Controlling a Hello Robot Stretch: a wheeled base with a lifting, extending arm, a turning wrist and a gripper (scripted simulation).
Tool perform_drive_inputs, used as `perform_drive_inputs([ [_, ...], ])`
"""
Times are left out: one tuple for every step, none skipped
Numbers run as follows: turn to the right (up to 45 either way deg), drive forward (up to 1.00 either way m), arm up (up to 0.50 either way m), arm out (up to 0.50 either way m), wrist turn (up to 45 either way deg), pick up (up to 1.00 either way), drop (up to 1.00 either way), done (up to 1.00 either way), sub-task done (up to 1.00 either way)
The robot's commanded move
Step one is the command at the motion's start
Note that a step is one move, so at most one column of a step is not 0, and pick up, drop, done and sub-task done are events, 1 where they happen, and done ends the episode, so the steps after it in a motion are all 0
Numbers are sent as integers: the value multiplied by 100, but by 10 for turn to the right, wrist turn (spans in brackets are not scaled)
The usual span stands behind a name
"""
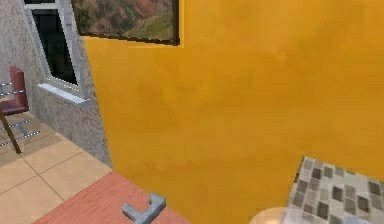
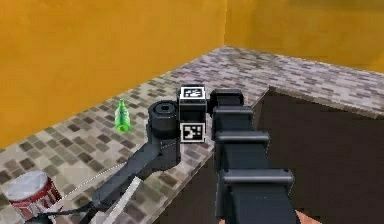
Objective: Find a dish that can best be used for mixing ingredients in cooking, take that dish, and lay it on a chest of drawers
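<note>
A mosaic-tiled countertop point(image 2: 100, 145) runs along an orange wall in the arm side view. My arm reaches out over it, with the gripper point(image 2: 85, 197) pointing toward the view's lower left. At the fingers' far end a round thing with red sides and a pale top point(image 2: 30, 190) stands on the counter; it is a drink can. Whether the gripper holds anything, I cannot tell. A small green bottle point(image 2: 122, 117) stands farther out on the counter near the wall.
The dark front of the cabinets below the counter's edge lies at the arm side view's right. In the forward view an orange wall point(image 1: 240, 100) stands close ahead, with a painting point(image 1: 125, 18) above, a window point(image 1: 55, 50), a red chair point(image 1: 12, 100), a reddish surface with a grey handle point(image 1: 145, 208) and a tiled counter corner point(image 1: 340, 190).
</note>
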Motion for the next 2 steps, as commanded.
perform_drive_inputs([
  [0,0,0,0,-90,0,0,0,0],
  [0,0,0,-12,0,0,0,0,0],
])
